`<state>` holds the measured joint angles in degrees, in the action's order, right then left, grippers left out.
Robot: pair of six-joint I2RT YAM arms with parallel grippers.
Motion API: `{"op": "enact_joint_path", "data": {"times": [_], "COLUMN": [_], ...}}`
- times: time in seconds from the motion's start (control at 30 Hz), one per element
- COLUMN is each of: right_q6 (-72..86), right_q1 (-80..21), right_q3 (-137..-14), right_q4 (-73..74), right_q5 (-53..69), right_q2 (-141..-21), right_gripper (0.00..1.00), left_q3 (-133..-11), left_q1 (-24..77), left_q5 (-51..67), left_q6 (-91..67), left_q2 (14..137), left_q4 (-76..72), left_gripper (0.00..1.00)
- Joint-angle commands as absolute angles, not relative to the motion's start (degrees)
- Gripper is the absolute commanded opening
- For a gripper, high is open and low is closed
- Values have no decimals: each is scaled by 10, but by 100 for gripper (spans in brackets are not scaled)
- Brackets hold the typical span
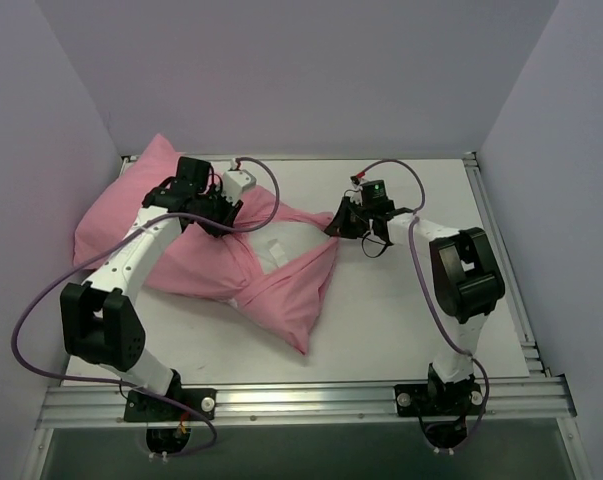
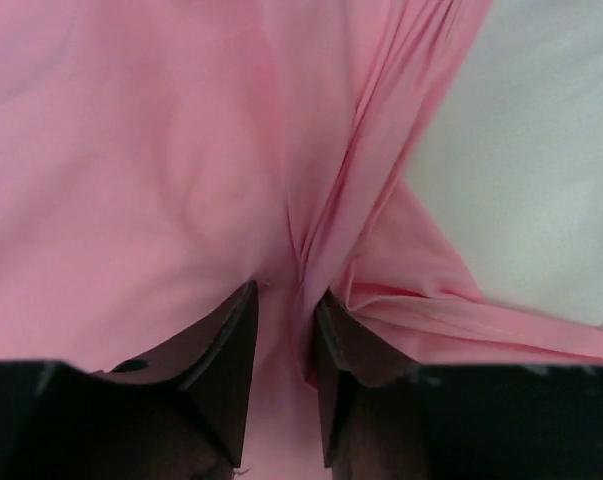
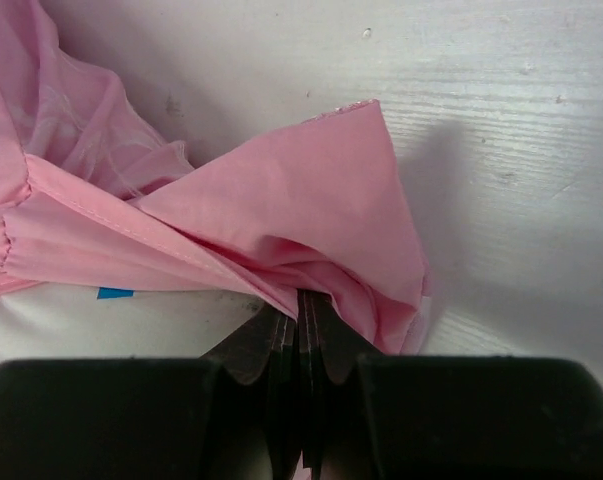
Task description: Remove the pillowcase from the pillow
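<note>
The pink pillowcase (image 1: pixel 299 290) lies bunched across the left and middle of the table. The white pillow (image 1: pixel 279 262) shows through its stretched opening in the middle. My left gripper (image 1: pixel 219 215) is at the left edge of that opening. In the left wrist view it (image 2: pixel 286 295) is partly open around a gathered fold of the pillowcase (image 2: pixel 161 170), with the pillow (image 2: pixel 541 140) at the right. My right gripper (image 1: pixel 339 222) holds the right end of the opening. In the right wrist view it (image 3: pixel 299 295) is shut tight on a corner of the pillowcase (image 3: pixel 301 200).
The white table (image 1: pixel 411 320) is enclosed by pale walls on the left, back and right. A metal rail (image 1: pixel 311 400) runs along the front edge by the arm bases. Purple cables loop from both arms. The pillowcase's far left end (image 1: pixel 116 205) lies against the left wall.
</note>
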<state>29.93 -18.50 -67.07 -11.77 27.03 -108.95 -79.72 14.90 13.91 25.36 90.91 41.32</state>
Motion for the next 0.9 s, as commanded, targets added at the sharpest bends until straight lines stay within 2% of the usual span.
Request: {"op": "enact_joint_path", "data": {"times": [0.0,0.03,0.07,0.17,0.27,0.37,0.47,0.53,0.6,0.7,0.87], "right_q6": [294,301,309,326,334,338,343,342,342,343,345], "right_q1": [-183,-184,-187,-189,-194,-196,-195,-196,-196,-196,-200], "right_q3": [-663,-663,-662,-659,-660,-661,-662,-661,-661,-660,-661], "right_q4": [-90,-95,-99,-110,-115,-115,-115,-113,-112,-110,-107], "right_q5": [213,219,231,245,246,250,252,250,249,250,249], "right_q2": [-1065,-1063,-1057,-1042,-1032,-1024,-1019,-1014,-1013,-1012,-1005], "right_gripper": [0,0,0,0,0,0,0,0,0,0,0], "left_q3": [-859,-876,-893,-952,-1002,-1057,-1098,-1102,-1105,-1125,-1126], "left_q1": [161,163,166,186,216,266,341,380,423,434,435], "left_q5": [121,138,170,219,250,282,249,188,139,70,6], "left_q6": [271,265,265,267,260,243,245,264,275,279,303], "left_q2": [885,886,885,876,866,874,912,949,982,1070,1115], "left_q4": [466,475,483,504,502,500,523,533,544,554,528], "left_gripper": [40,60,67,81,86,88,88,75,69,69,70]}}
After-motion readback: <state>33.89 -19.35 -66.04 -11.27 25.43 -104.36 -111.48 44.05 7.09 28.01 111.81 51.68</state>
